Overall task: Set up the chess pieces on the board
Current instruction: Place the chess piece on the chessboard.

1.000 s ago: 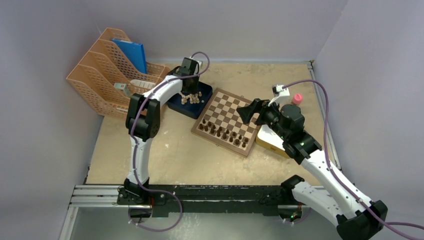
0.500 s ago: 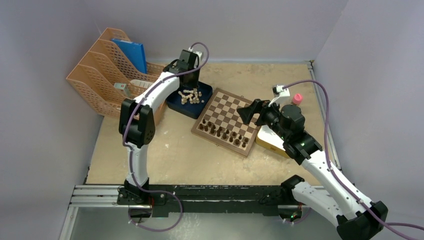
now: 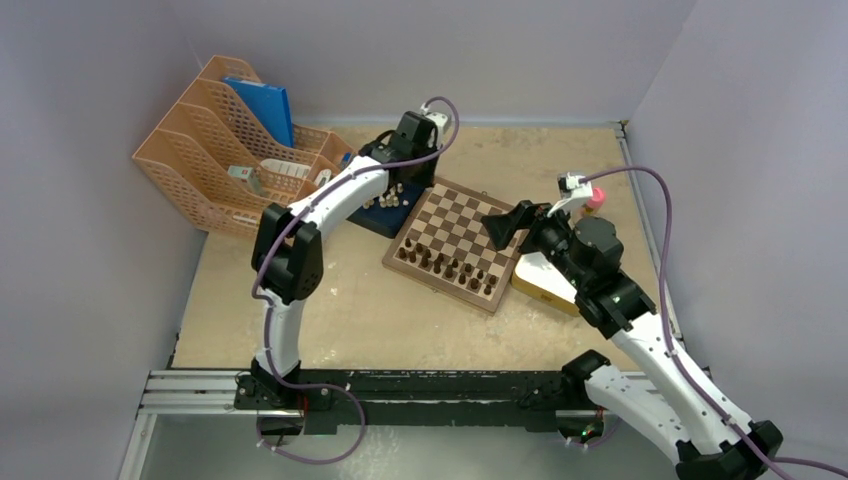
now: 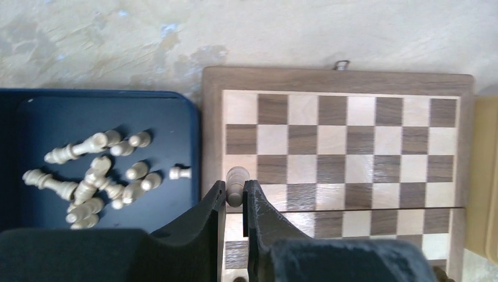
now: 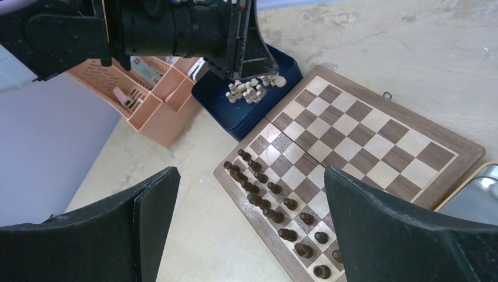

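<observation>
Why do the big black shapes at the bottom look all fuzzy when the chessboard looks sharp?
Right wrist view: those are the fingers of the right claw, too near the lens to focus; the board behind is crisp. Left wrist view: same, the left claw pinching a chess piece looks soft and dark, the squares sharp. Top view: even light, no glare.

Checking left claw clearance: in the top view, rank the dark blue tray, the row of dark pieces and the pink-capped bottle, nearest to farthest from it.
Left claw, shut on a light piece:
1. dark blue tray: right beside it, on its left.
2. row of dark pieces: along the board's near edge.
3. pink-capped bottle: far right, past the board.
</observation>
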Robot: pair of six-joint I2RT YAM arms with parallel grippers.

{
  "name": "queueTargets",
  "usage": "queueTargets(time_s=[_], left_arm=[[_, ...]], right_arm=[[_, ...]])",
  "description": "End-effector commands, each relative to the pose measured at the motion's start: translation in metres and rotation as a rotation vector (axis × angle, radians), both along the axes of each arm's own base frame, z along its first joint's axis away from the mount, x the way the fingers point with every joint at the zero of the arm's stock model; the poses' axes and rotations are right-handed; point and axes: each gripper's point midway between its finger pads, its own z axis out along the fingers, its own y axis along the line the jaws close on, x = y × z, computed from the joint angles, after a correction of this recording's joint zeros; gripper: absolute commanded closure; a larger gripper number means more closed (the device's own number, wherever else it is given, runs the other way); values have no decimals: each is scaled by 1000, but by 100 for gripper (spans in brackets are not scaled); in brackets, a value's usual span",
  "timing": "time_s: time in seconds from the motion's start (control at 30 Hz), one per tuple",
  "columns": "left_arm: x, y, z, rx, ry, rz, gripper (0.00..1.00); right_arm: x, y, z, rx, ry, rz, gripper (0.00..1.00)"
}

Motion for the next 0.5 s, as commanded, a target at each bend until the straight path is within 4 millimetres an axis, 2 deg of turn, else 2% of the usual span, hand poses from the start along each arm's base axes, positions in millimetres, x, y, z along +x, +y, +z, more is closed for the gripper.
queueTargets(time_s=[0.0, 0.1, 0.27, 0.47], left_arm=[[10, -30, 28, -64, -111, -46, 95], [12, -46, 25, -78, -130, -73, 95], [16, -66, 5, -81, -94, -101, 94], [22, -80, -17, -72, -87, -123, 94]], right_arm=[[-2, -5, 26, 22, -74, -17, 5], [-3, -5, 28, 26, -81, -16, 5], [-5, -10, 26, 10, -70, -31, 5], [-6, -11, 28, 14, -77, -34, 5]])
